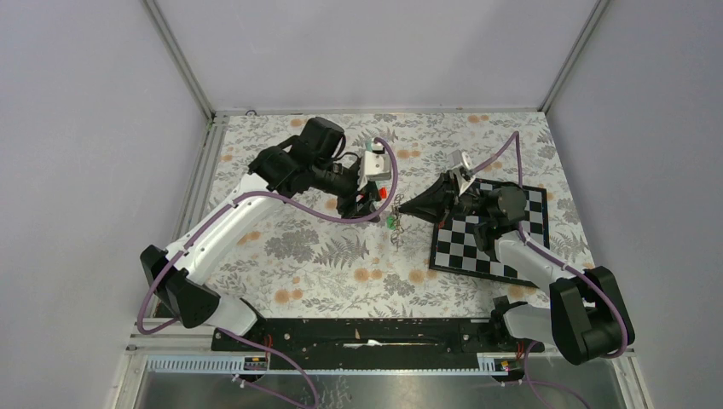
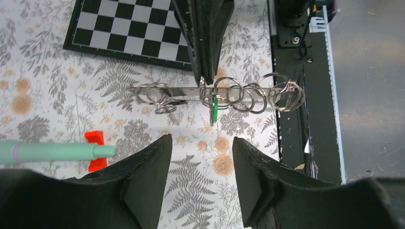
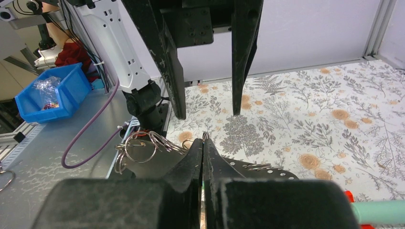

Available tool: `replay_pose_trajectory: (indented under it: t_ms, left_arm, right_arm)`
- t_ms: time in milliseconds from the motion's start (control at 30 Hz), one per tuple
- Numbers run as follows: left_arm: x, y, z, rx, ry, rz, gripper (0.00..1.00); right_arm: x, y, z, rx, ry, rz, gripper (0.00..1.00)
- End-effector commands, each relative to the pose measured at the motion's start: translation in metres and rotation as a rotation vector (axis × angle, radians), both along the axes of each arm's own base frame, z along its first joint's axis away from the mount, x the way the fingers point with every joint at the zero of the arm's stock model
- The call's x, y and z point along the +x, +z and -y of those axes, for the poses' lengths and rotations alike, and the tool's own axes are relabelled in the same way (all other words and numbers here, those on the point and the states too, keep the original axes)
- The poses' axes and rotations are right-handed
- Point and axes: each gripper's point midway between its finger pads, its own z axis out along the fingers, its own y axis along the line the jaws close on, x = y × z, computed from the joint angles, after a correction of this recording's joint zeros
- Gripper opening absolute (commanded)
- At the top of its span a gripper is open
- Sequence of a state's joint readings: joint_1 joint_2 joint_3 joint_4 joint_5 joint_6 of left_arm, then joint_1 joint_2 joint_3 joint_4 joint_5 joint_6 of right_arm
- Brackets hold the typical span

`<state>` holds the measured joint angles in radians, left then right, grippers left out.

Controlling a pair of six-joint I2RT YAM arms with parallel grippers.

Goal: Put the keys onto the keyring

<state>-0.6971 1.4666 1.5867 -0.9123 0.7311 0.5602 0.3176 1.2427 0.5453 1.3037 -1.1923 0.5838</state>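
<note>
**Keyring** (image 2: 191, 90): a flat silvery strip with holes punched along it and a row of overlapping wire split rings strung on. You will find it held level in the air over the middle of the counter, a little toward the far edge. It sits just left of the checkerboard (image 2: 124, 28), which lies toward the right edge.

**Green key** (image 2: 215, 109): a small key with a bright green head. It hangs straight down from a ring near the strip's middle. A thin dark sliver hangs beside it, and you cannot tell whether that is the second key.

**Right claw** (image 3: 203, 140): the jaws are pressed together, pinching the strip near its middle, and the strip sticks out on both sides. Your right arm comes up from the near right corner and crosses the checkerboard. Its wrist is laid low and points toward the left edge.

**Left claw** (image 2: 200, 140): the jaws are spread wide and hold nothing. The fingers (image 3: 174, 62) slant shallowly down on the far side of the keyring, clear of it. In the left wrist view the green key lines up with the gap between them. Your left arm runs from the near left corner diagonally toward the centre and meets the right claw almost tip to tip.

**Stick** (image 2: 52, 151): teal, with a red base (image 2: 94, 137), close beside the left claw.
</note>
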Motion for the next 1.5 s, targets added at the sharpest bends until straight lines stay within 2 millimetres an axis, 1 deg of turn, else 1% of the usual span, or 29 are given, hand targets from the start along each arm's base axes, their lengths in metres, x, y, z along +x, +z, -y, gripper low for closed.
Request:
replay_pose_trajectory:
  t_ms: [0,200,433,500,700,733,767,1067,1200,1367,1467]
  left_arm:
    - [-0.008,0.013,0.015,-0.130,-0.085,0.007,0.56]
    - [-0.007,-0.001,0.022,-0.147,-0.119,-0.016,0.56]
    - [-0.007,-0.015,0.031,-0.146,-0.148,-0.095,0.46]
    - [-0.007,-0.017,0.033,-0.144,-0.151,-0.111,0.38]
    - [-0.011,-0.025,0.036,-0.146,-0.173,-0.161,0.06]
    - [-0.011,-0.026,0.036,-0.146,-0.175,-0.169,0.01]
    - [-0.012,-0.026,0.037,-0.147,-0.180,-0.182,0.00]
    - [-0.015,-0.031,0.045,-0.147,-0.196,-0.245,0.00]
    - [-0.011,-0.030,0.051,-0.143,-0.191,-0.257,0.00]
    - [-0.008,-0.034,0.053,-0.133,-0.180,-0.265,0.00]
    - [-0.006,-0.032,0.051,-0.129,-0.169,-0.246,0.08]
  right_arm:
    - [-0.001,0.035,0.002,0.069,-0.013,0.118,0.00]
    - [-0.003,0.034,0.003,0.064,-0.006,0.126,0.00]
    - [-0.002,0.030,0.003,0.058,-0.008,0.118,0.00]
    - [-0.002,0.030,0.003,0.058,-0.007,0.117,0.00]
    - [-0.002,0.029,0.003,0.060,-0.010,0.116,0.00]
    - [-0.001,0.030,0.003,0.062,-0.014,0.118,0.00]
    - [-0.001,0.030,0.003,0.064,-0.017,0.119,0.00]
    - [0.002,0.022,0.004,0.060,-0.037,0.119,0.00]
    - [0.002,0.017,0.003,0.052,-0.038,0.113,0.00]
    - [0.001,0.016,0.004,0.047,-0.037,0.117,0.00]
    - [0.001,0.014,0.004,0.044,-0.037,0.116,0.00]
